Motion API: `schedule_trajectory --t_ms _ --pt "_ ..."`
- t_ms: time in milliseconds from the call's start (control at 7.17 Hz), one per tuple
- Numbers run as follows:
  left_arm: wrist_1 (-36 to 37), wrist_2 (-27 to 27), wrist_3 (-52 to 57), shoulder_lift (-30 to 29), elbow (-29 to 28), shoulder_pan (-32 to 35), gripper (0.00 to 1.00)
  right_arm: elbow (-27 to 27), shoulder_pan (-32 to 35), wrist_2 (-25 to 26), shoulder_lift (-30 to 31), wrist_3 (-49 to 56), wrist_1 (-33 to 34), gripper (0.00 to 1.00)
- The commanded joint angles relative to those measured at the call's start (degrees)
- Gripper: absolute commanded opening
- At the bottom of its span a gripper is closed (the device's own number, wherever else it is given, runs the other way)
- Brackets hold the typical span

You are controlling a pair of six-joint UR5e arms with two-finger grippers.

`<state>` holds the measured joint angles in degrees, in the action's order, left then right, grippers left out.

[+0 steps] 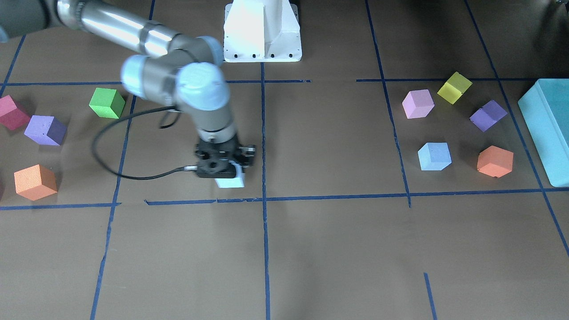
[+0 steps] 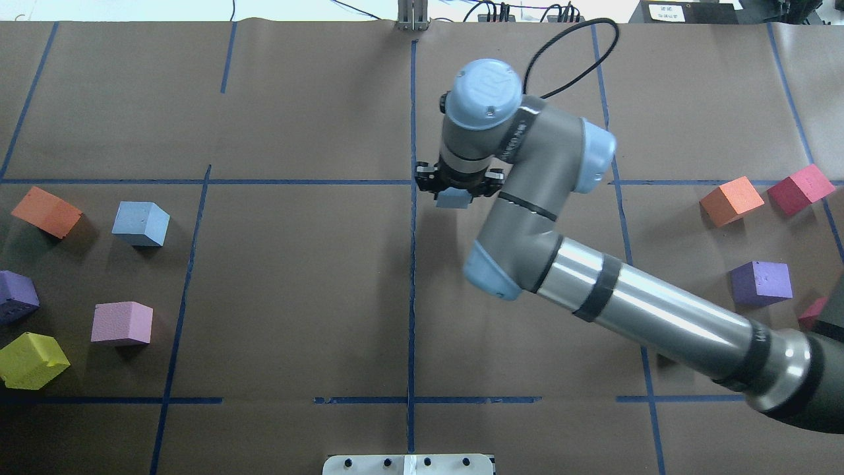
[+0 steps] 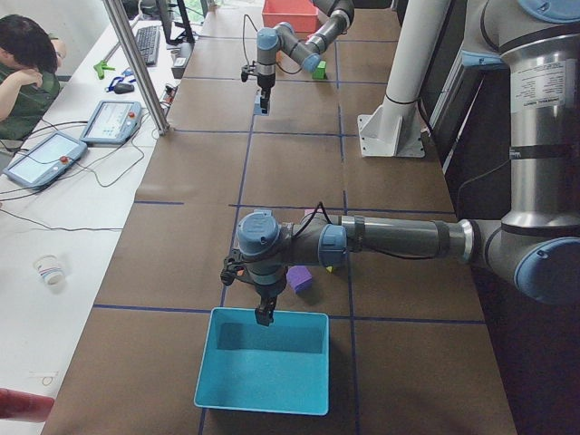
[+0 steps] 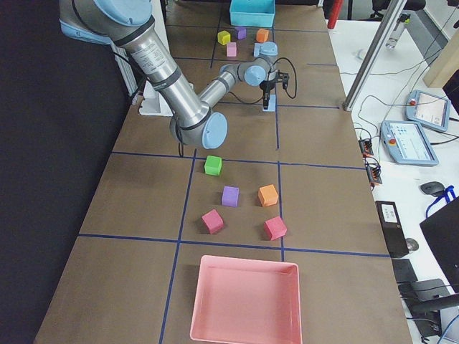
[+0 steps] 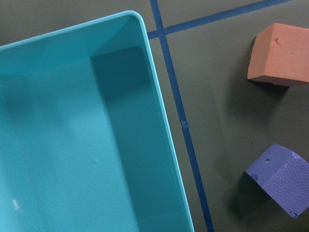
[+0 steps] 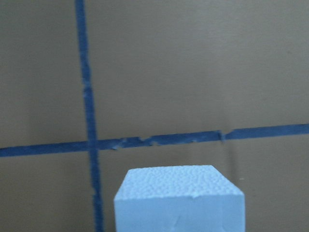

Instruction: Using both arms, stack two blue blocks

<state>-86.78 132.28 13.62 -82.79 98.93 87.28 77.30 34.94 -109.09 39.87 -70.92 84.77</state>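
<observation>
My right gripper (image 2: 457, 190) is shut on one pale blue block (image 2: 453, 198) and holds it low over the table, just right of the centre tape line. The block also shows in the front view (image 1: 231, 181) and fills the bottom of the right wrist view (image 6: 178, 199). The other blue block (image 2: 140, 223) lies on the table on my left side, and also shows in the front view (image 1: 434, 156). My left gripper (image 3: 264, 313) shows only in the exterior left view, hanging over the teal box; I cannot tell whether it is open or shut.
The big teal box (image 1: 549, 129) stands at the left end. Around the free blue block lie orange (image 1: 494, 161), purple (image 1: 488, 115), pink (image 1: 418, 103) and yellow (image 1: 454, 87) cubes. Green (image 1: 107, 102), purple, orange and red cubes lie on my right. The white pedestal (image 1: 262, 29) stands at the base.
</observation>
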Motion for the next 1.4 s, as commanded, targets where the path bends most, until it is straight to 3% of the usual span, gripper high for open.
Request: schedule_trajectory --t_ms 0,698,837,977,1256 --pt "0.0 0.0 0.0 0.0 -0.1 0.0 1.00 -8.1 -5.5 5.0 -8.5 -5.6 0.0 0.35" --pt "0.0 0.0 0.0 0.0 -0.1 0.0 1.00 -8.1 -5.7 5.8 -6.5 -2.5 0.4 0.41" --pt "0.0 0.0 0.0 0.0 0.0 0.0 1.00 -8.1 -5.6 5.8 -6.0 -2.3 0.3 0.60" --pt "0.0 0.0 0.0 0.0 0.0 0.0 1.00 -8.0 -5.6 5.8 -5.5 -2.1 0.1 0.99" --pt "-0.1 0.0 0.0 0.0 -0.1 0.0 1.00 -6.6 -4.8 5.1 -5.6 -1.1 0.3 0.99"
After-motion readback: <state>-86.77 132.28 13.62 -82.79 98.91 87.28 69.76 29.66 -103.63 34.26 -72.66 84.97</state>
